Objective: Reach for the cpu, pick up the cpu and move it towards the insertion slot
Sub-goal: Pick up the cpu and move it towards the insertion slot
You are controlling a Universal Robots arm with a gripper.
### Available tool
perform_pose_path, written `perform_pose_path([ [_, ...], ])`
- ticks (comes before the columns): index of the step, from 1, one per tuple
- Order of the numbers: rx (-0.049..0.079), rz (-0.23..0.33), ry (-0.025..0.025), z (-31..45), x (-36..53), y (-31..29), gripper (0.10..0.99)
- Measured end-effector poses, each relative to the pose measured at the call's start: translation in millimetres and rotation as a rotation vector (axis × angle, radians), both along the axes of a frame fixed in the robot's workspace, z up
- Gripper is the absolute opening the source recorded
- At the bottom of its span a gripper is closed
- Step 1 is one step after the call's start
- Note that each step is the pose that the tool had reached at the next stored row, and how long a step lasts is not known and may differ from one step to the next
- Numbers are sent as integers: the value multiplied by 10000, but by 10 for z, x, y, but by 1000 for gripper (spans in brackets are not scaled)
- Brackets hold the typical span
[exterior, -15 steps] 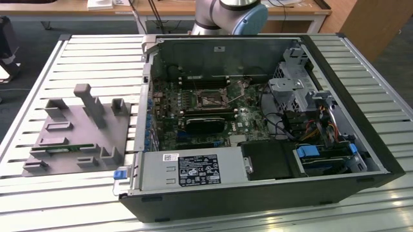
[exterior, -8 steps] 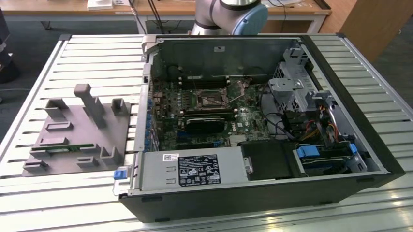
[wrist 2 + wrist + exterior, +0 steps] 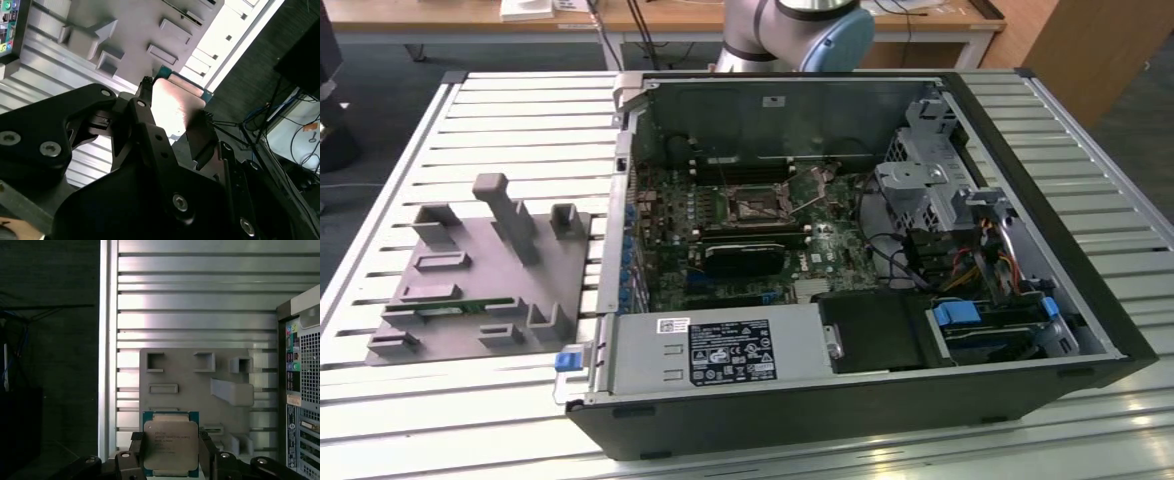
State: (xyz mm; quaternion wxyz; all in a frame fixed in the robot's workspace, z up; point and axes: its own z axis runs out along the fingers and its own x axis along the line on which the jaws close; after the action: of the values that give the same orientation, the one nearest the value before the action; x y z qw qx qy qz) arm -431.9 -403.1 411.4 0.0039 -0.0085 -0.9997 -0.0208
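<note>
We are holding the cpu [image 3: 171, 447] in the gripper [image 3: 172, 440], which is clamped on two opposite side edges of the chip. In the first wrist view the fingers [image 3: 137, 450] are pressing in from either side, the silvery-beige metal top is facing the camera, and the green substrate is showing as a thin border around it. The chip is hanging in the air over the grey fixture [image 3: 185, 365], which is lying on the slatted table [image 3: 200, 295] beside the open computer case [image 3: 854, 420]. In the exterior view the insertion slot [image 3: 758, 208] is sitting on the board inside that case, well apart from the fixture. We are judging the cpu to be light, stiff and flat, so a modest clamping force should be enough to carry it. We are treating the smooth metal lid as slippery and the underside as fragile, so the hold belongs on the bare side edges, where it is now, and not on either face. Because the chip is thin, it is offering the fingers little edge to bear on, and we are expecting any tilt or jolt to risk it pivoting or slipping out.
</note>
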Motion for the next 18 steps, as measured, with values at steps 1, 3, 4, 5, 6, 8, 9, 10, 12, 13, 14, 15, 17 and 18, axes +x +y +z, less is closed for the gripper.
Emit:
perform_pose_path([
  [1, 0, 0, 1, 0, 27, 0, 525],
  [3, 0, 1, 2, -1, 93, 0, 525],
  [4, -1, 0, 4, -1, 121, 0, 525],
  [5, 0, 1, 4, -3, 146, 0, 525],
  [6, 0, 0, 4, -5, 169, 0, 525],
  [8, 0, 0, 5, -5, 213, 0, 525],
  [9, 0, 0, 4, -6, 234, 0, 525],
  [10, 0, -2, 5, -6, 258, -1, 525],
  [12, -1, -4, 5, -7, 317, -2, 525],
  [13, 0, -3, 4, -9, 351, -3, 525],
  [14, 1, -3, 4, -9, 389, -5, 525],
  [15, 5, -2, 4, -9, 428, -7, 525],
  [17, 10, -3, 4, -10, 474, -6, 525],
  [18, 12, -3, 4, -10, 498, -6, 525],
])
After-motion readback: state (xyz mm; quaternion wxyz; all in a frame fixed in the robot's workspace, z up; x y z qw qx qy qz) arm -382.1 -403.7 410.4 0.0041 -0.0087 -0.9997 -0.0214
